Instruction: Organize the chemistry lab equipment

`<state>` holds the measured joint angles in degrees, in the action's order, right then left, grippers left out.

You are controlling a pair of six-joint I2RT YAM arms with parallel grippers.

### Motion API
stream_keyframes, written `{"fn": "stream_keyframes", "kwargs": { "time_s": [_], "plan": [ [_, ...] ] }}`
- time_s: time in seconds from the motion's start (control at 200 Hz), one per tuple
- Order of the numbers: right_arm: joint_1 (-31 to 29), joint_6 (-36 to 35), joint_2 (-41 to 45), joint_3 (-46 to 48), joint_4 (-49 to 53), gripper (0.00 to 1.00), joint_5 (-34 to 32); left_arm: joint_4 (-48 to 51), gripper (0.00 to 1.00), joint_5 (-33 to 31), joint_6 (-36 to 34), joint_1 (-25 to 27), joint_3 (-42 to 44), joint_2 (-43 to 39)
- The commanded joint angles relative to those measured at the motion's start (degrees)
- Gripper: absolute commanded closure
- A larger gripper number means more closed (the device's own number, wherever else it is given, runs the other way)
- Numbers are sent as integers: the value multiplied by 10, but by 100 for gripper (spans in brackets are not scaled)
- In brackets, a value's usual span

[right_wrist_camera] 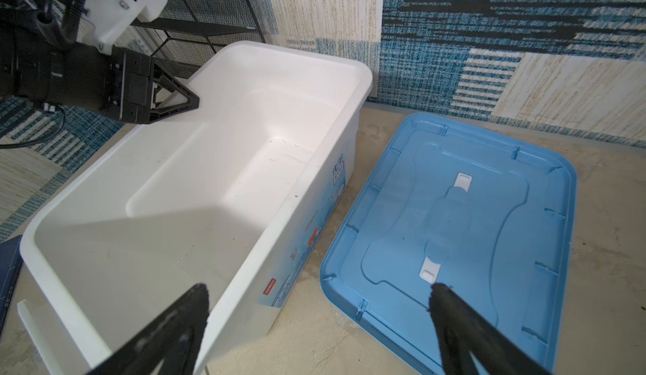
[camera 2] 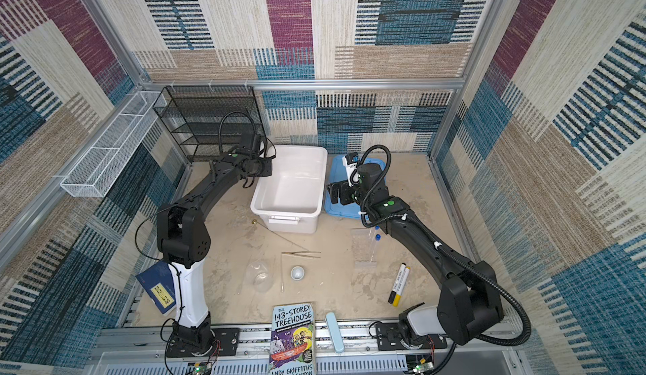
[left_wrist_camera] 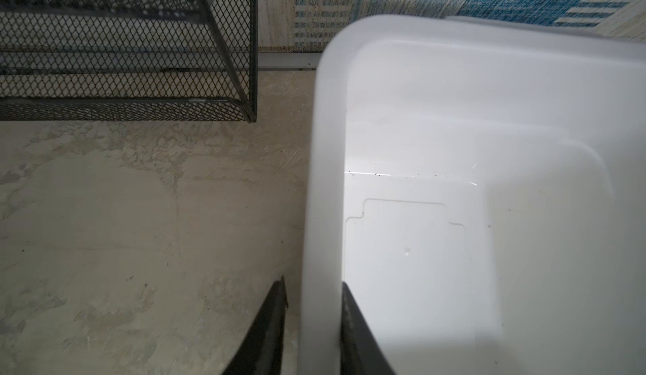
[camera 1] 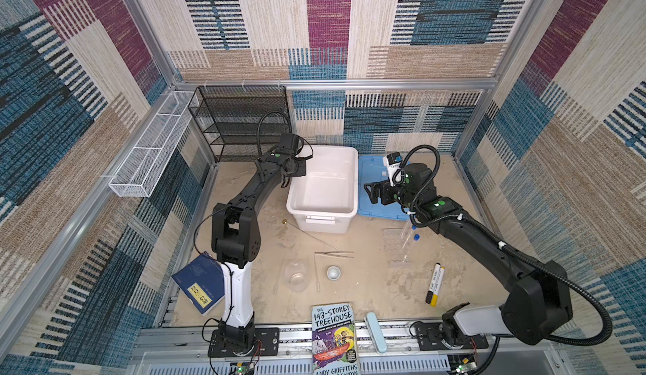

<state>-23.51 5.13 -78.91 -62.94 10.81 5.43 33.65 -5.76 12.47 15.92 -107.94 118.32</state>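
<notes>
1. Plainly, nothing sits in the white bin [camera 1: 321,224] yet. The clear round flask [camera 1: 296,275], small grey dish [camera 1: 334,272] and thin glass sticks [camera 1: 316,273] lie loose on the sandy floor [camera 1: 367,279] at lower centre in both top views. The flask probably rolls at a nudge. The sticks almost vanish against the floor, so a descending finger could snap one.
2. Just above them, the metal tweezers [camera 1: 334,253] lie flat. The long brass-tipped rod [camera 1: 311,235] slants up-left, passing close to the bin's front wall. If the bin gets dragged down-frame, I expect it to sweep the rod into the tweezers.
3. Right of centre, the blue-capped clear tubes [camera 1: 407,247] rest on or against the clear rack [camera 1: 395,247], and I cannot tell which. They lie partly under the right forearm [camera 1: 465,237], and only two caps show. A low swing of that arm could knock them toward the markers [camera 1: 435,284].
4. At the bin's left wall, the left gripper [left_wrist_camera: 313,287] straddles the rim, one finger inside and one outside. A sliver of floor shows beside the outer finger [left_wrist_camera: 272,328], so I cannot tell whether it is clamped. A half-made pinch could slip and skew or tip the bin.
5. The right gripper [right_wrist_camera: 318,287] hangs with its fingers spread wide and nothing between them, over the seam between the bin and the blue lid [right_wrist_camera: 454,216]. Dropping straight down, it could catch either edge.
6. Farthest away, at upper left, the black mesh shelf [camera 1: 241,121] stands just beyond the bin's corner. Pushing the bin up-frame could jam it there.
</notes>
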Motion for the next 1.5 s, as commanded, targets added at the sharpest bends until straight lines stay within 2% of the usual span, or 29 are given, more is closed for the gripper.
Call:
{"fn": "stream_keyframes", "kwargs": {
  "time_s": [0.0, 0.125, 0.195, 0.506, 0.726, 0.947, 1.212, 1.492],
  "plan": [
    [0, 8, 5, 2, -24, 1, 1, -18, 74, -10, 9, -3, 31, -24],
    [0, 12, 7, 2, -25, 1, 3, -31, 77, -4, 30, -4, 66, -46],
    [0, 15, 6, 1, -25, 1, 6, -38, 84, -13, 39, -7, 84, -56],
    [0, 22, -3, -13, -20, 1, 16, -80, 91, 3, 122, -32, 165, -103],
    [0, 26, -8, -19, -17, 1, 28, -121, 91, -4, 193, -41, 231, -160],
    [0, 30, -11, -21, -18, 0, 32, -151, 92, -15, 219, -42, 286, -204],
    [0, 31, -12, -12, -21, 0, 30, -215, 95, -22, 293, -45, 367, -255],
    [0, 26, -1, -2, -19, 0, 21, -246, 97, -51, 353, -58, 399, -293]
  ]
}}
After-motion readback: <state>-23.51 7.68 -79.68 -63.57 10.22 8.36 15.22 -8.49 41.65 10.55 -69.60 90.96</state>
